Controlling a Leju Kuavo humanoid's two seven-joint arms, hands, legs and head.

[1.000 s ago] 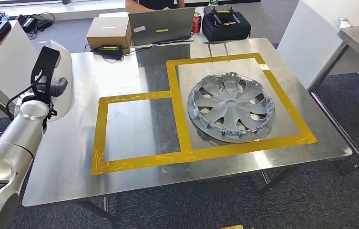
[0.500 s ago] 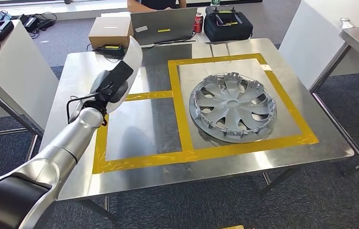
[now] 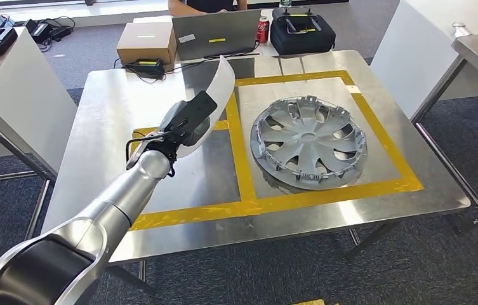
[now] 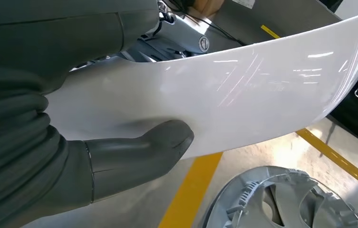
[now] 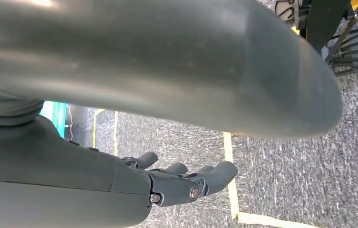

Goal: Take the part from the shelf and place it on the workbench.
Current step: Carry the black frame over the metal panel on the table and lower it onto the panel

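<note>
A glossy white part (image 3: 214, 89) is seen; the silver tabletop (image 3: 109, 127) is marked with yellow tape (image 3: 242, 165), and a grey wheel cover (image 3: 308, 141) is seen.

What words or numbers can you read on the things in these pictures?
None can be read.
Red drink can: white lettering, too small to read.
Grey laptop lid: a white sticker and a yellow one, both blurred.
Brown cardboard box: white label, unreadable.
Black hard case: yellow sticker, unreadable.

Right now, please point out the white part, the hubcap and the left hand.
white part (image 3: 218, 79), head view, on its upper curved end.
hubcap (image 3: 309, 141), head view, near its centre hub.
left hand (image 4: 141, 149), left wrist view, on the thumb pressing the part.
</note>
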